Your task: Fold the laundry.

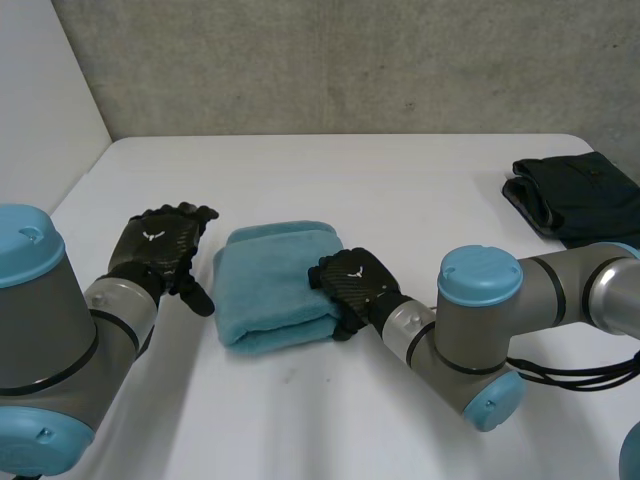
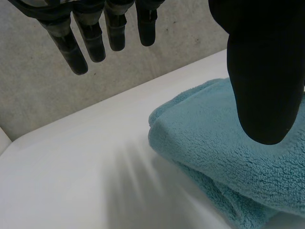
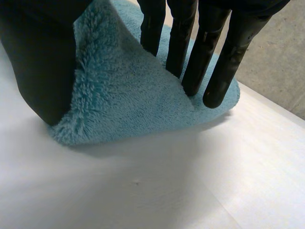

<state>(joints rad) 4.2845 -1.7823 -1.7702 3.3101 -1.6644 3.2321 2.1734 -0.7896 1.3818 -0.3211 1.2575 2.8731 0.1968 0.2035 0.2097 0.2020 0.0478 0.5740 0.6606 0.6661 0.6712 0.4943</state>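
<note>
Teal terry is lying folded into a thick, nearly square bundle: the towel (image 1: 270, 290) is sitting in the middle of the white tabletop (image 1: 400, 180), between the two hands. In the head view the left hand (image 1: 158, 248) is hovering just beside the towel's left edge, fingers relaxed. The right hand (image 1: 352, 282) is resting on the towel's right edge. A dark garment (image 1: 580, 200) is lying folded well apart, at the far right. The towel's longer axis appears to be running away from the robot toward the wall, with stacked layers showing along the near edge.

In the left wrist view the left hand (image 2: 262, 71) is hanging spread, straight fingers (image 2: 95, 43) over the bare tabletop (image 2: 71, 167) and the thumb in front of the towel (image 2: 205, 138), gripping nothing.

In the right wrist view the right hand (image 3: 38, 62) is pinching the towel (image 3: 133, 95) at its edge: the thumb is sitting under a raised flap and the fingers (image 3: 190, 52) are pressing on top, above the tabletop (image 3: 190, 181).

Judging from this, the towel's last fold is being made or finished. The next move is probably calling for laying that flap flat and letting go, or carrying it across toward the left edge.
</note>
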